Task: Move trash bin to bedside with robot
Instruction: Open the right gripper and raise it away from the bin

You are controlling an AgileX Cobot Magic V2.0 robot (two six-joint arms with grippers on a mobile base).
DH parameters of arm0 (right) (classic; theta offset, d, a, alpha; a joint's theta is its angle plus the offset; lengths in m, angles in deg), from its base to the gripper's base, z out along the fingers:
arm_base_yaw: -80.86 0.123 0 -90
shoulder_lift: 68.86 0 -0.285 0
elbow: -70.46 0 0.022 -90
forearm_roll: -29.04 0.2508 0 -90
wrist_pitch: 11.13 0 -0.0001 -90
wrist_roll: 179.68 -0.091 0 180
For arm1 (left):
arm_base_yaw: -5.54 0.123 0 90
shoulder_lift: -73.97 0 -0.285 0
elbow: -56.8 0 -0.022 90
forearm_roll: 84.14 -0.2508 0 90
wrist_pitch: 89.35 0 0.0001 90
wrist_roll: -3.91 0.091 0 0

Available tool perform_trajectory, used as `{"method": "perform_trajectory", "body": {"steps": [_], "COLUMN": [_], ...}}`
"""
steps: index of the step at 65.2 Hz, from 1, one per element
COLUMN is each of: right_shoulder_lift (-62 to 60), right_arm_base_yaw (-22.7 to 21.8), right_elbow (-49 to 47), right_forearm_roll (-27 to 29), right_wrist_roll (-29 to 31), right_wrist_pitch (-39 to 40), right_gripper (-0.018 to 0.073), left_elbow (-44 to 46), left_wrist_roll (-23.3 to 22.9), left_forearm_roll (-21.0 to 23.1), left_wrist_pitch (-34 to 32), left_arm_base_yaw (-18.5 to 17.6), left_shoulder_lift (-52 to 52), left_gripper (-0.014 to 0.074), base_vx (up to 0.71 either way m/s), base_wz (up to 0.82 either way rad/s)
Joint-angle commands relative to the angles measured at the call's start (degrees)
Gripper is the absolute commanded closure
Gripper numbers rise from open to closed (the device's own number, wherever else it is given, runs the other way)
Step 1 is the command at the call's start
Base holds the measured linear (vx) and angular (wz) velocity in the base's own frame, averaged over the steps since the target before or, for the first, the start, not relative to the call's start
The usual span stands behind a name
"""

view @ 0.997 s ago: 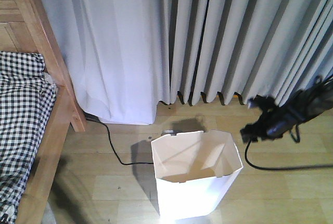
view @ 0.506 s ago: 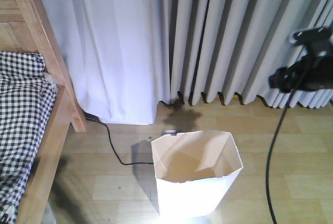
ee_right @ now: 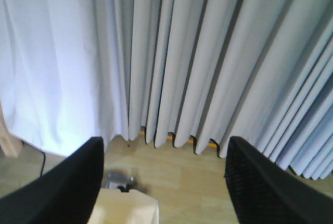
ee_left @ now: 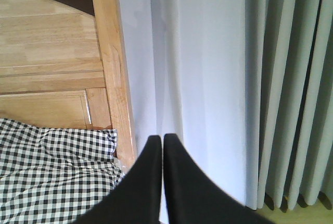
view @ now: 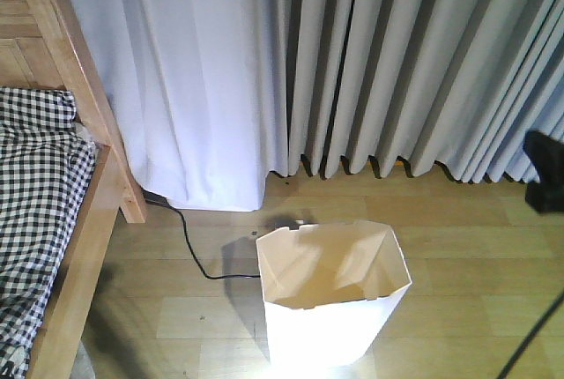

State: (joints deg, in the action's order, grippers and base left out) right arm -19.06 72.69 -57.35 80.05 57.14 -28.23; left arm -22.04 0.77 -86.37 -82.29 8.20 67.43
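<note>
1. Pleated grey curtains [view: 397, 62] hang to a pale wood floor [view: 458, 247] in the front view. The trash bin [view: 330, 308] stands upright on it, open and empty, well left of and below a black arm part [view: 545, 167] at the right edge; whether that gripper is wide or narrow cannot be told here. The bedside [view: 88, 211] with checked bedding [view: 35, 185] lies far left, apart from the bin. A black cable [view: 189, 247] trails between them.
2. Left wrist view: the left gripper [ee_left: 162, 146] is pinched together, holding nothing, with the bed post [ee_left: 115, 78] just left of it.
3. Right wrist view: the right gripper [ee_right: 164, 169] is spread wide and empty, with the bin's rim [ee_right: 127, 208] below and between its fingers.
</note>
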Motion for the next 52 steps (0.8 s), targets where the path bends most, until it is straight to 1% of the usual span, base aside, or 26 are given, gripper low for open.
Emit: {"method": "perform_trajectory", "body": {"steps": [1, 6, 14, 24, 26, 30, 34, 38, 41, 52], "right_shoulder_lift": [-5.4, -10.0, -14.5, -17.5, -18.0, -18.9, -19.9, -21.1, -21.6, -21.7], "right_arm_base_yaw": [-0.1, -0.1, 0.0, 0.0, 0.0, 0.0, 0.0, 0.0, 0.0, 0.0], "right_elbow": [2.1, 5.7, 11.3, 12.5, 12.5, 12.3, 12.3, 12.3, 12.3, 12.3], "right_forearm_roll": [2.0, 1.9, 2.6, 3.5, 3.5, 3.8, 4.3, 4.3, 4.3, 4.3], "right_wrist_roll": [-3.0, -4.0, -3.9, -3.9, -3.9, -3.9, -3.9, -3.9, -3.9, -3.9], "right_wrist_pitch": [4.4, 7.3, 14.8, 14.5, 13.8, 13.7, 13.2, 12.4, 12.3, 12.1], "right_gripper": [0.0080, 0.0080, 0.0080, 0.0092, 0.0112, 0.0194, 0.0320, 0.0480, 0.0575, 0.0570], "left_elbow": [1.2, 1.2, 1.2, 1.2, 1.2, 1.2, 1.2, 1.2, 1.2, 1.2], "left_wrist_roll": [-0.3, -0.3, -0.3, -0.3, -0.3, -0.3, -0.3, -0.3, -0.3, -0.3], "left_forearm_roll": [0.3, 0.3, 0.3, 0.3, 0.3, 0.3, 0.3, 0.3, 0.3, 0.3], "left_wrist_pitch": [-4.1, -4.1, -4.1, -4.1, -4.1, -4.1, -4.1, -4.1, -4.1, -4.1], "left_arm_base_yaw": [0.0, 0.0, 0.0, 0.0, 0.0, 0.0, 0.0, 0.0, 0.0, 0.0], "left_shoulder_lift": [0.3, 0.3, 0.3, 0.3, 0.3, 0.3, 0.3, 0.3, 0.3, 0.3], "left_gripper": [0.0603, 0.0603, 0.0603, 0.0603, 0.0603, 0.0603, 0.0603, 0.0603, 0.0603, 0.0603], "base_vx": [0.00, 0.00, 0.00, 0.00, 0.00, 0.00, 0.00, 0.00, 0.00, 0.00], "base_wz": [0.00, 0.00, 0.00, 0.00, 0.00, 0.00, 0.00, 0.00, 0.00, 0.00]}}
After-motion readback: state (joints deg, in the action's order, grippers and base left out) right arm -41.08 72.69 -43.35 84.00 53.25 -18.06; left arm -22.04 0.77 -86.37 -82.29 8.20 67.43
